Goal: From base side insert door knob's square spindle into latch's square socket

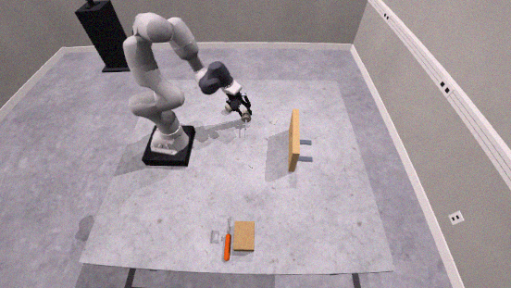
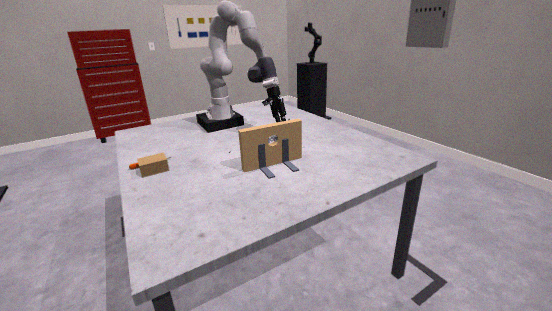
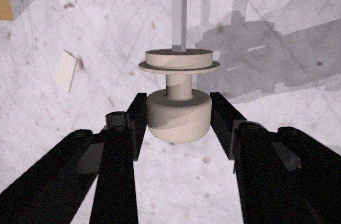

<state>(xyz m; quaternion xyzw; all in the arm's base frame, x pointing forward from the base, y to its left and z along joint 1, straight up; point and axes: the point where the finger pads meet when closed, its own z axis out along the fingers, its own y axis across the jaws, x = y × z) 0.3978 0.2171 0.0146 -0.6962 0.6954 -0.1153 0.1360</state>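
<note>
Wrist view: the gripper (image 1: 246, 114) (image 2: 281, 119) (image 3: 178, 106) is closed on the knob (image 1: 246, 118) (image 3: 179, 120), centred between its jaws. The spindle (image 3: 179, 25) extends straight ahead; the top view shows it not aimed at the board (image 1: 293, 141) (image 2: 250, 151).

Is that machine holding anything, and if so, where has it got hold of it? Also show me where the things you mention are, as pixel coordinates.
The knob (image 1: 246, 118) (image 3: 179, 117), pinched on opposite sides of its thick, round end.
</note>
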